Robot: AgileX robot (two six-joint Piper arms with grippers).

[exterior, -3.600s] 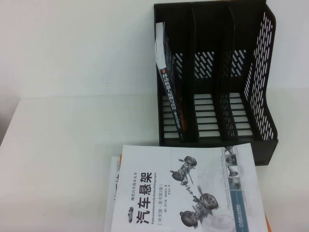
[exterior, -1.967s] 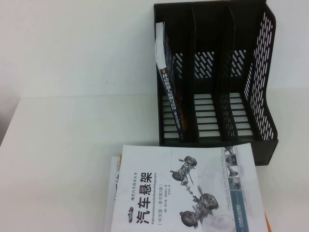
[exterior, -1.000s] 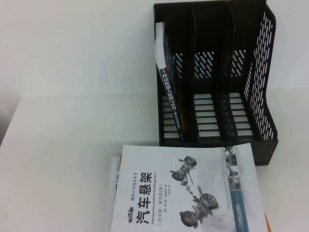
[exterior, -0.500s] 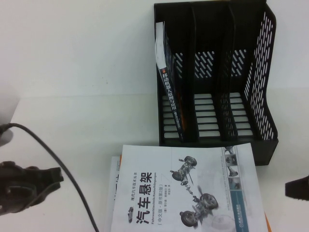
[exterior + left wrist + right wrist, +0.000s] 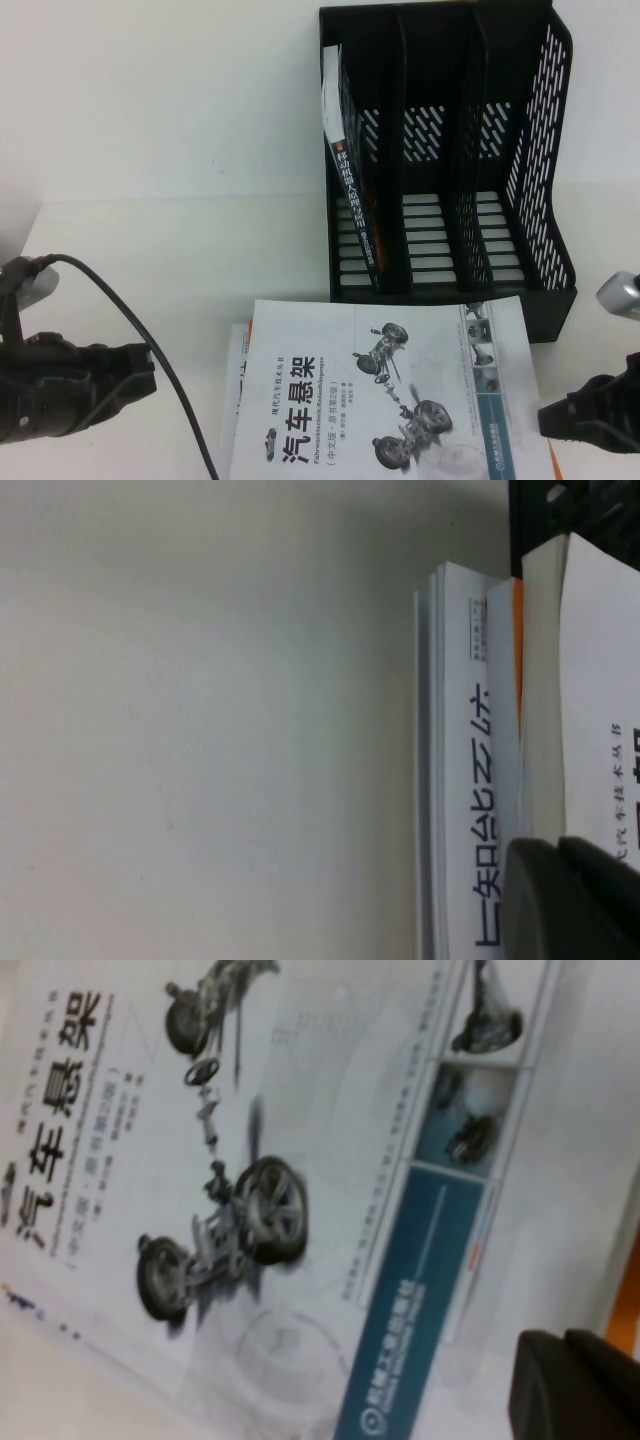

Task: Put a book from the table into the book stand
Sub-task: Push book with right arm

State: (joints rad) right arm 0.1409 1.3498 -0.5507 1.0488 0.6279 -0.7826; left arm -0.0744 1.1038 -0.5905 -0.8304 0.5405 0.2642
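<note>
The book point(image 5: 390, 390), white-grey with a car suspension drawing and a teal strip, lies flat on top of a stack near the table's point(image 5: 150, 250) front edge. The black book stand point(image 5: 545, 140) stands behind it with its middle and right slots empty. My left gripper point(image 5: 148, 383) is shut and empty, low at the left of the stack. My right gripper point(image 5: 545, 417) is shut and empty at the book's right edge. In the left wrist view the gripper point(image 5: 558, 848) is over the book's point(image 5: 600, 710) edge. In the right wrist view the gripper point(image 5: 565, 1345) hovers over the book's point(image 5: 300, 1160) cover.
A dark-spined book point(image 5: 352, 200) with white lettering leans in the stand's left slot. An orange-edged white book point(image 5: 237, 400) lies under the task book, sticking out to the left, and shows in the left wrist view point(image 5: 470, 780). A black cable point(image 5: 130, 320) arcs from the left arm.
Both arms have come into view from the bottom corners and moved inward toward the book. The book and the stand have not moved.
</note>
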